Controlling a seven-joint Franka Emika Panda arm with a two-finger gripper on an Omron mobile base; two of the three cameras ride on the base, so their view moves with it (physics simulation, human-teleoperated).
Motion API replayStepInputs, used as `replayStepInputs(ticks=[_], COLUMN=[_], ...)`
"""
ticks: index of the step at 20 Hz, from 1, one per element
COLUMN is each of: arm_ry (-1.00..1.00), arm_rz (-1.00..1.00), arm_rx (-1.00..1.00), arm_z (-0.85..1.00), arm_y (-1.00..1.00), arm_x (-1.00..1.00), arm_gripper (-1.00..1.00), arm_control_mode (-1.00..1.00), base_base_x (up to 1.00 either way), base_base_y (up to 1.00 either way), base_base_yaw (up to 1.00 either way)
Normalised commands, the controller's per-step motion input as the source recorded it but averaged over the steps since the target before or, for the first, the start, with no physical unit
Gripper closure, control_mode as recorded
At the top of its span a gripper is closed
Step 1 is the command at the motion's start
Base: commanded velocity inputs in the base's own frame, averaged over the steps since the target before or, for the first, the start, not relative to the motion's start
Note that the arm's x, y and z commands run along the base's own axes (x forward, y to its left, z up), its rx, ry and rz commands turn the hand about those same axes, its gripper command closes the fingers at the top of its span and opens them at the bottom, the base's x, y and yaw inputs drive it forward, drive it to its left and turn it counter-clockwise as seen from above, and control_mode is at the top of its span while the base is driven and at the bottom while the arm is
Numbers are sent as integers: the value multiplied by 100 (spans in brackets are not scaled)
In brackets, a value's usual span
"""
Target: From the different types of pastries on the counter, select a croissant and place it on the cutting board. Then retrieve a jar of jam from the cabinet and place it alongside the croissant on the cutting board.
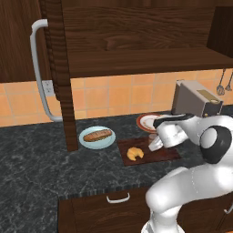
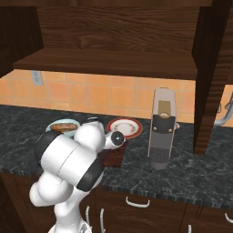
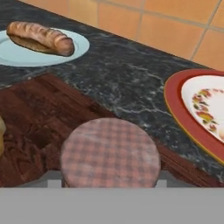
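The jar of jam (image 3: 109,153) shows its checked pinkish-grey lid in the hand view, low over the right part of the dark reddish-brown cutting board (image 3: 39,118). My gripper (image 3: 108,180) is shut on the jar, one finger on each side of it. In the left base view the gripper (image 1: 154,144) hangs over the right half of the cutting board (image 1: 168,154). The golden croissant (image 1: 134,154) lies on the board's left half, apart from the gripper. The cabinet (image 1: 136,36) stands open above, its door with the curved handle (image 1: 40,73) swung out to the left.
A baguette loaf (image 1: 97,135) lies on a pale blue plate (image 1: 109,142) left of the board. A red-rimmed plate (image 1: 142,122) sits behind the board. A tall grey appliance (image 2: 162,127) stands on the dark counter (image 1: 36,168) to the right.
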Motion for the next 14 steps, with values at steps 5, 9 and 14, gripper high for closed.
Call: replayStepInputs(ticks=[5, 9, 14], arm_ry=[0, 6, 12], arm_rz=[0, 0, 0], arm_rx=[1, -2, 0], arm_z=[-78, -84, -74], arm_y=[2, 14, 0], arm_x=[0, -7, -22], arm_gripper=[100, -100, -100], arm_control_mode=[-100, -100, -100], base_base_x=[0, 0, 0], base_base_y=[0, 0, 0], base_base_yaw=[0, 0, 0])
